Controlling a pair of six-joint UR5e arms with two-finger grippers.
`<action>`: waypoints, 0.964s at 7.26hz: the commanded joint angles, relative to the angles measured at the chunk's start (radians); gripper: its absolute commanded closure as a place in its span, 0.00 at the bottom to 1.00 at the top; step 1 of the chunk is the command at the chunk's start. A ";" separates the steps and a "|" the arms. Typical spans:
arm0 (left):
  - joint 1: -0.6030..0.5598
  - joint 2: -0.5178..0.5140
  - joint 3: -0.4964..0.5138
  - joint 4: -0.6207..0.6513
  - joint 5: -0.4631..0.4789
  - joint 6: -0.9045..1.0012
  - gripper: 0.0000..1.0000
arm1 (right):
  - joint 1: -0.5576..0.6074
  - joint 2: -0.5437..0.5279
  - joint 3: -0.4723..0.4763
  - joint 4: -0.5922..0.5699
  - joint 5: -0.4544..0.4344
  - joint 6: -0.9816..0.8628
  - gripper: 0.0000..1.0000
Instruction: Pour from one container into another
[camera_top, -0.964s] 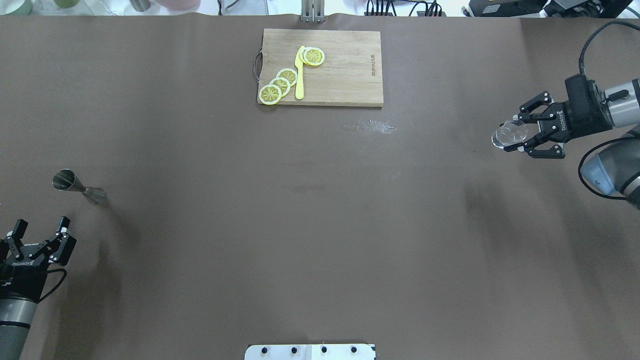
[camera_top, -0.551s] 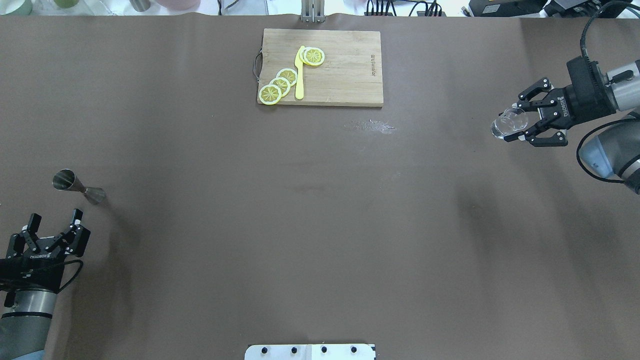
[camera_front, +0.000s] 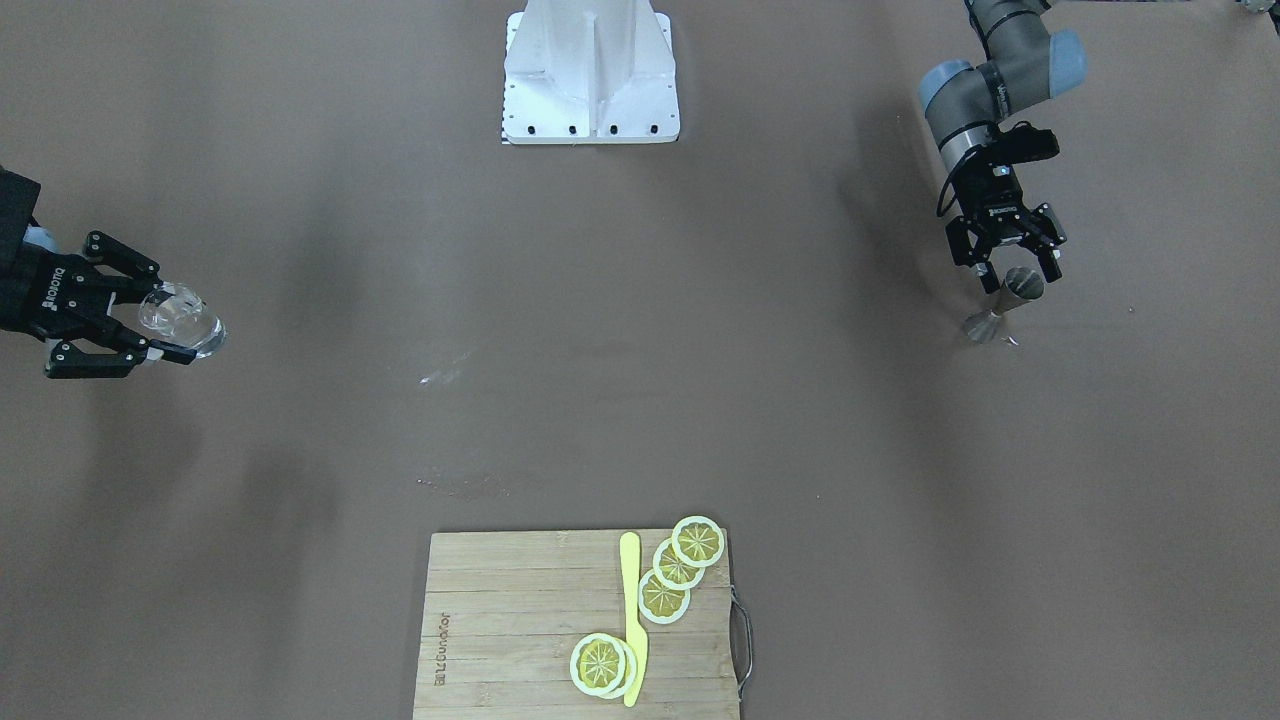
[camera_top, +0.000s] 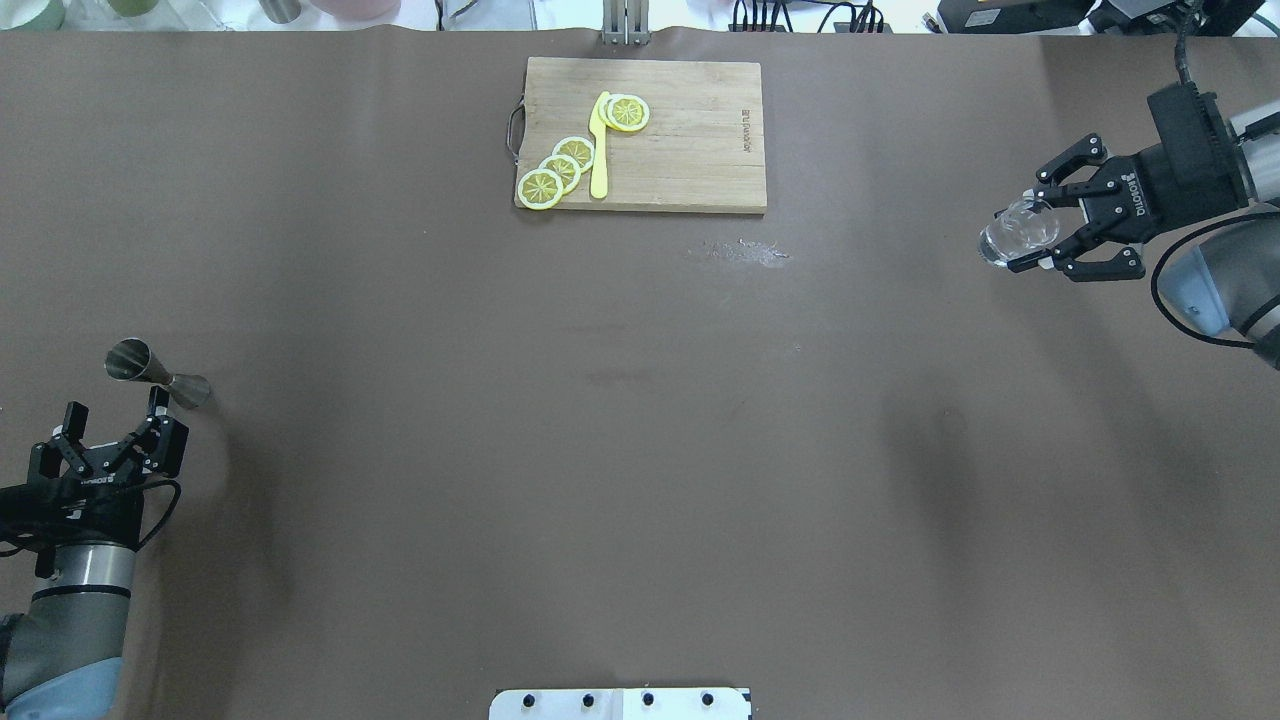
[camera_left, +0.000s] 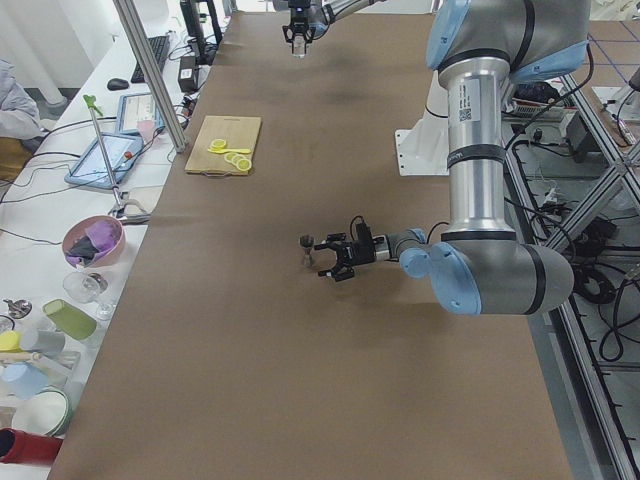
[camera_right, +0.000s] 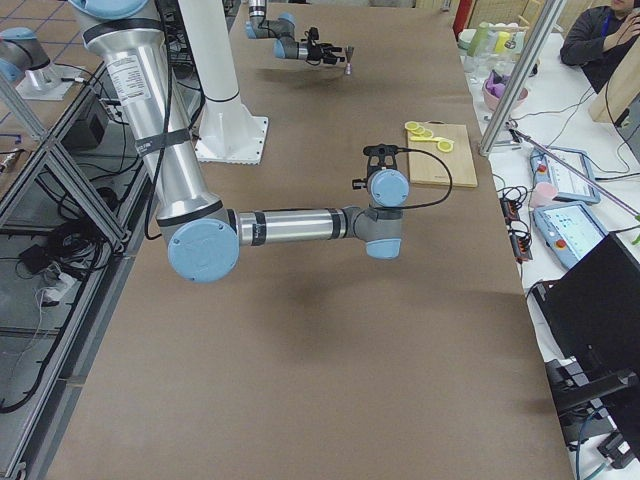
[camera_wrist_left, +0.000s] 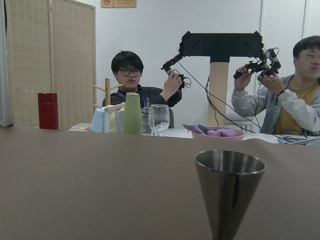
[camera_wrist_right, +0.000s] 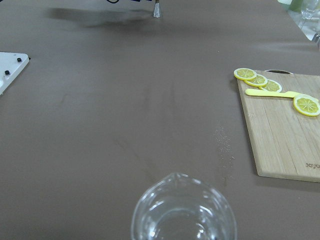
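1. Jigger (camera_top: 160, 376) stands upright on the tabletop (camera_top: 640, 450) near the robot's left edge. Well apart, at the far side, a wooden cutting board (camera_top: 690, 140) carries lemon slices (camera_top: 560, 165) and a yellow knife (camera_top: 598, 150). Pale specks (camera_top: 745, 252) lie just before the board.
2. The left gripper (camera_top: 115, 405), fingers spread wide and holding nothing, sits just short of the jigger.
3. The right gripper (camera_top: 1035, 230) is clamped around a clear glass tumbler (camera_top: 1008, 240), held above the tabletop at the robot's far right.
4. The jigger is dull grey metal, two cones meeting at a narrow waist, with an open mouth on top.
5. The left wrist view cuts off its lower cone. What either vessel holds cannot be made out. The right wrist view shows only the tumbler's rim.
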 joint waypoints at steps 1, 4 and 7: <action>-0.014 -0.038 0.004 0.043 -0.029 0.005 0.04 | 0.002 0.015 0.048 -0.003 0.005 0.048 1.00; -0.040 -0.070 0.004 0.058 -0.032 0.006 0.07 | 0.004 0.017 0.169 -0.116 0.005 0.072 1.00; -0.077 -0.093 0.007 0.127 -0.062 0.006 0.13 | 0.005 0.017 0.236 -0.162 0.007 0.092 1.00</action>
